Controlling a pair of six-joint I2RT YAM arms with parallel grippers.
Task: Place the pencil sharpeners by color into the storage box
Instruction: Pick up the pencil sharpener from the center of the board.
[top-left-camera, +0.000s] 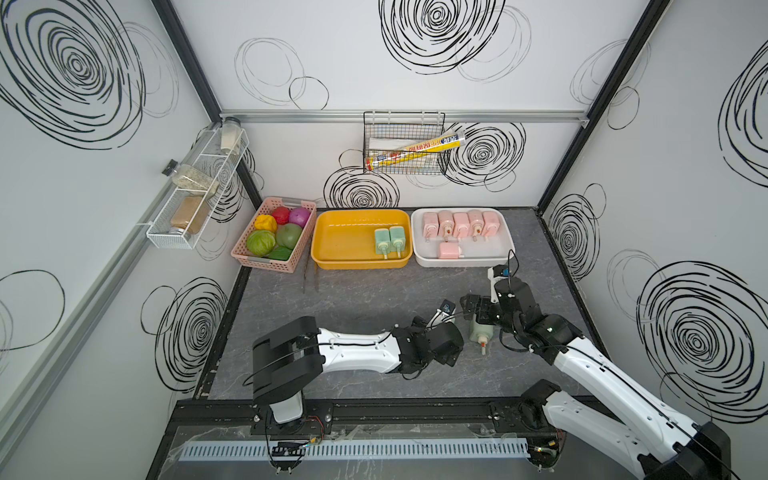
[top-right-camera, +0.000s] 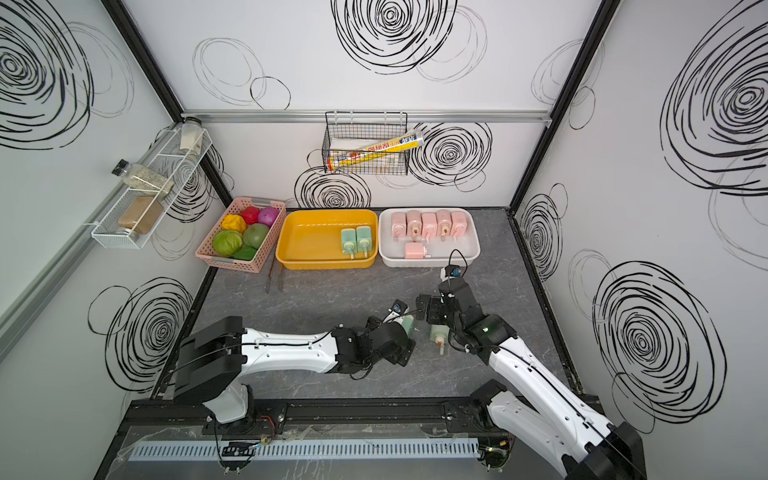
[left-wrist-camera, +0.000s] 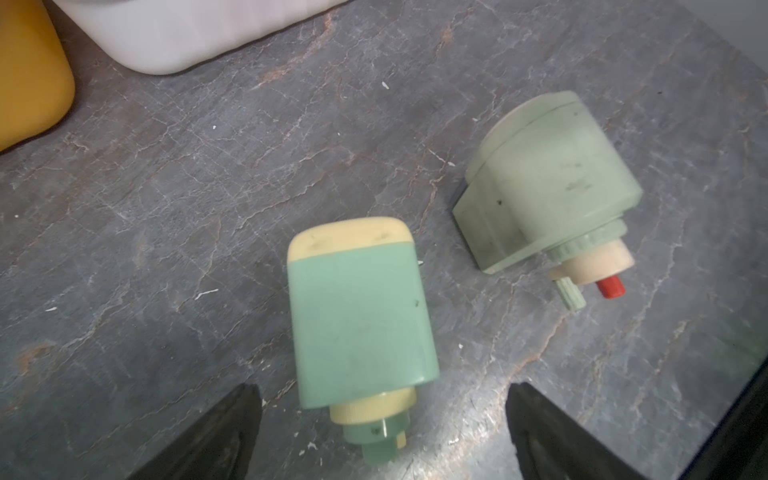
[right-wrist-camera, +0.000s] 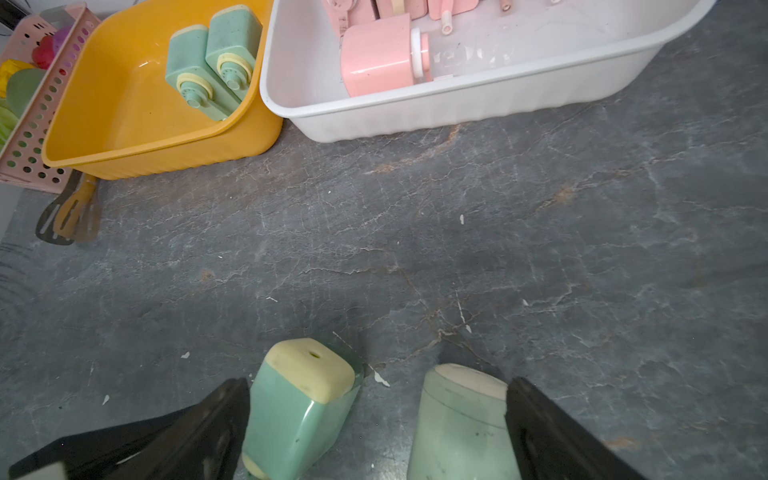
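Observation:
Two green pencil sharpeners lie on the grey table between my arms: a mint one and a paler one. My left gripper is open, its fingers wide apart on either side of the mint one's crank end, not touching it. My right gripper is open with both sharpeners between its fingers. The yellow storage box holds two green sharpeners. The white box holds several pink ones.
A pink basket of toy vegetables stands left of the yellow box. Tongs lie on the table in front of them. A wire basket hangs on the back wall and a spice rack on the left wall.

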